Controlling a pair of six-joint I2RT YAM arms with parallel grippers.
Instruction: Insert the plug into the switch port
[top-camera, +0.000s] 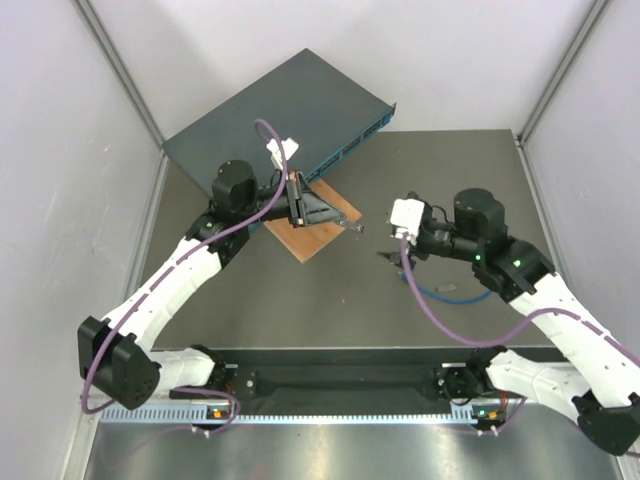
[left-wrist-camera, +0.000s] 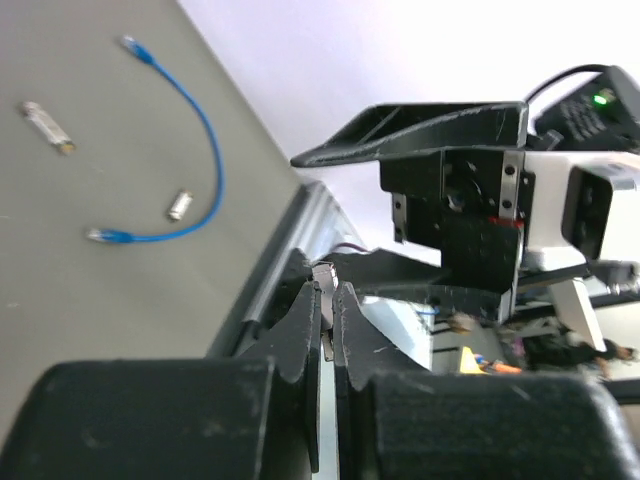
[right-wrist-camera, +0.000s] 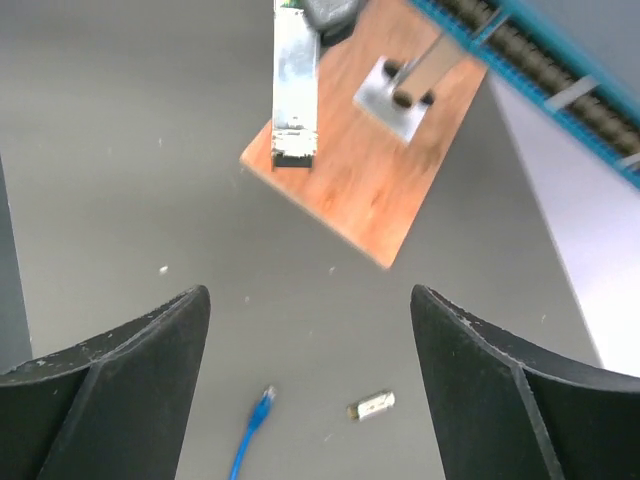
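Here, switch (top-camera: 270, 110): flat at the far left of the counter (top-camera: 300, 320), set at an angle, its blue socket face (top-camera: 352, 146) turned toward the middle.
plug (right-wrist-camera: 264, 398): held by the left end effector above the counter, not in the switch.
cable: curved on the counter beside the right arm.
left end effector (left-wrist-camera: 326, 292): pressed together, pinching the plug, a thin metal piece (left-wrist-camera: 322, 272); it hangs over the wood square (top-camera: 305, 240).
right end effector (right-wrist-camera: 310, 300): spread wide, nothing between its fingers (right-wrist-camera: 130, 390), above the counter; a cable end shows low in its wrist view, between the two fingers.
wood square: on the counter just beside the socket face; a small metal block (right-wrist-camera: 398, 95) sits on it.
loose bits (left-wrist-camera: 45, 125): two short metal parts on the counter near the cable, one within the cable's curve.
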